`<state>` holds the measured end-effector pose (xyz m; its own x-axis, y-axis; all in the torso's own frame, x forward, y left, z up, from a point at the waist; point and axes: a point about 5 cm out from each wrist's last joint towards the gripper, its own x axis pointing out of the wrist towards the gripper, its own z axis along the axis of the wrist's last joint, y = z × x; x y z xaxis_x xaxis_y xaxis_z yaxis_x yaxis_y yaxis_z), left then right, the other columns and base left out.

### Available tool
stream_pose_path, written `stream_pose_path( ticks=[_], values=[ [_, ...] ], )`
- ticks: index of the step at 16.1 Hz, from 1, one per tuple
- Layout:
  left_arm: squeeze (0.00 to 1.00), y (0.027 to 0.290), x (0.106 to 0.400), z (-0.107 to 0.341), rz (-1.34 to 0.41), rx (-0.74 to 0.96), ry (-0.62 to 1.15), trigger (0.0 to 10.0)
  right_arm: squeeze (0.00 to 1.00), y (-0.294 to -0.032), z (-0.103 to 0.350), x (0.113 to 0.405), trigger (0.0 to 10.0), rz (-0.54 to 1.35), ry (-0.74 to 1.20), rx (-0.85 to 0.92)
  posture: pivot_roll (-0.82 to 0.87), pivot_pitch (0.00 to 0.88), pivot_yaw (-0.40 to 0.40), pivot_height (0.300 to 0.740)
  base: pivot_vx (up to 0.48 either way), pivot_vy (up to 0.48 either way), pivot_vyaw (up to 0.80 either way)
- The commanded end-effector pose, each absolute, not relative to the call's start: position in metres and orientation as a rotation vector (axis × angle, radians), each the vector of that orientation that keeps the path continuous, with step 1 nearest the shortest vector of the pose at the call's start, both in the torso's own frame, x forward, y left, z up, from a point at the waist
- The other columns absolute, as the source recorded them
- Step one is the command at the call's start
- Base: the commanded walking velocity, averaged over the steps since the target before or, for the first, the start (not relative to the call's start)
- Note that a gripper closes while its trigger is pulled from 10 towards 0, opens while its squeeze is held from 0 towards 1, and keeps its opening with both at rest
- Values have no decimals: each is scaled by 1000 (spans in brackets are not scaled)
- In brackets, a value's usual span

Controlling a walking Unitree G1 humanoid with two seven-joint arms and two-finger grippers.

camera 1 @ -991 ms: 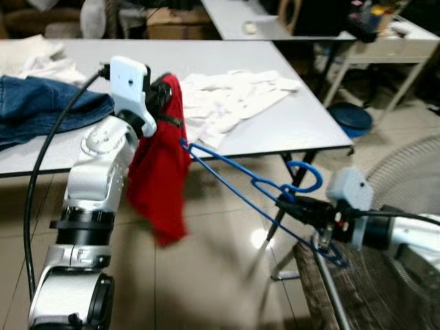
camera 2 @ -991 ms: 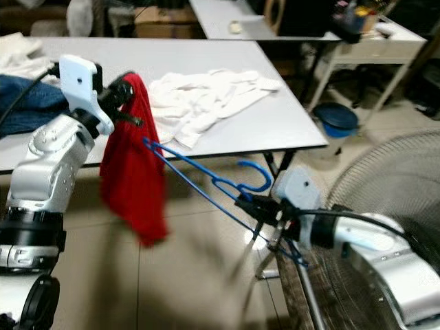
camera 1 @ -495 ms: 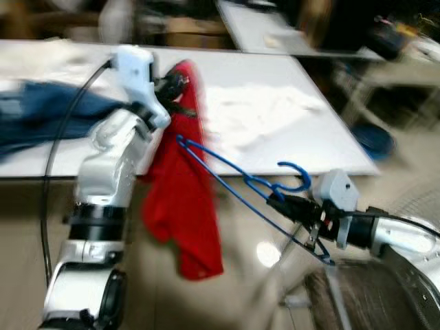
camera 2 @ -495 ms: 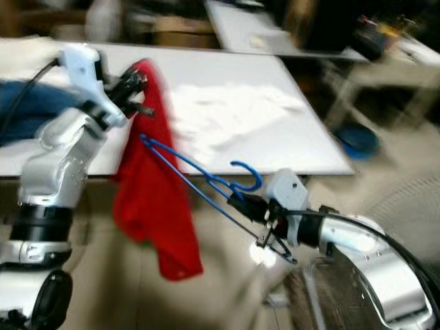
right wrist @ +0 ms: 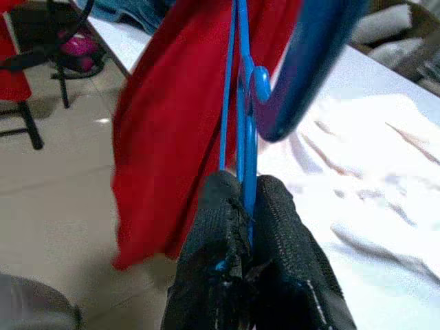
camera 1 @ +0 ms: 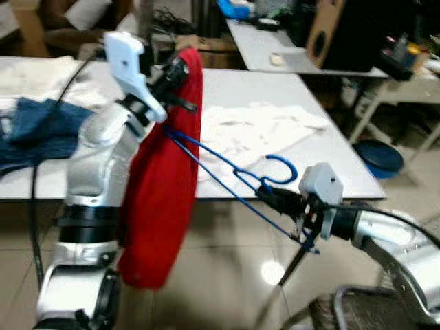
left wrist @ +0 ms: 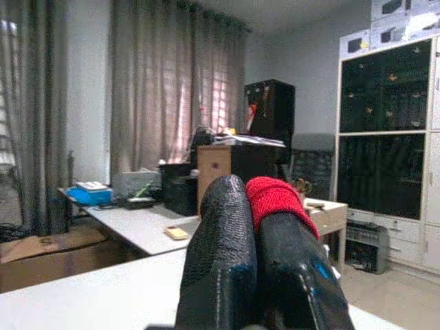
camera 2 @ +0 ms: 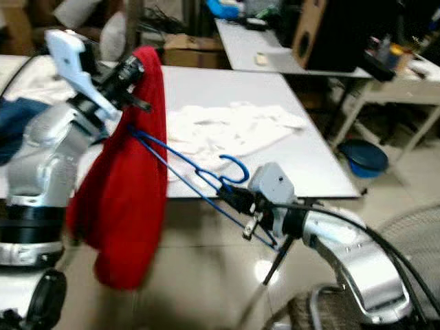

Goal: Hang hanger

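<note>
The red cloth (camera 1: 161,199) now hangs lower and wider than before, pinched at its top by the left claw (camera 1: 180,69). The right claw (camera 1: 275,199) pinches the blue hanger (camera 1: 227,175) in front of the worktop (camera 1: 330,151)

Blue wire hanger (camera 1: 234,175): held tilted in mid-air, hook upward, far end in front of hanging red garment (camera 1: 161,185).

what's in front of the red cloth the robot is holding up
One end of the blue hanger is in front of the red cloth, which the left pincer pinches at its top. The right pincer grips the hanger's neck. The cloth doesn't hide the hanger's far end.
</note>
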<state>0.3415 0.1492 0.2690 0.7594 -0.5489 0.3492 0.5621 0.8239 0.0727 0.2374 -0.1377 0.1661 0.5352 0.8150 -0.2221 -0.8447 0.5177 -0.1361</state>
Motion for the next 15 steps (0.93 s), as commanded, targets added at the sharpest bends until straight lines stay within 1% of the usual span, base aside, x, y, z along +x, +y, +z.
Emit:
stream_pose_path(
  ticks=[1, 3, 7, 10, 12, 15],
  values=[
    [0, 143, 340, 274, -642, -37, -383, 10000, 0, -139, 171, 238, 10000, 1003, 120, -262, -119, 0, -55, 740, 379, 0, 0],
    [0, 134, 336, 278, -705, -34, -394, 10000, 0, -139, 172, 241, 10000, 1018, 122, -272, -120, 0, -52, 740, 379, 0, 0],
    [0, 126, 333, 284, -755, -35, -410, 10000, 0, -133, 171, 243, 10000, 1079, 131, -284, -114, 0, -56, 740, 372, 0, 0],
    [0, 123, 332, 287, -769, -41, -419, 10000, 0, -129, 170, 242, 10000, 1113, 134, -284, -114, 0, -56, 740, 359, 0, 0],
    [0, 123, 333, 288, -749, -38, -420, 10000, 0, -125, 170, 243, 10000, 1132, 134, -282, -117, 0, -58, 740, 336, 0, 0],
    [0, 128, 330, 303, -751, -82, -465, 10000, 0, -118, 168, 248, 10000, 1159, 132, -291, -121, 0, -57, 740, 0, 0, 0]
  ],
)
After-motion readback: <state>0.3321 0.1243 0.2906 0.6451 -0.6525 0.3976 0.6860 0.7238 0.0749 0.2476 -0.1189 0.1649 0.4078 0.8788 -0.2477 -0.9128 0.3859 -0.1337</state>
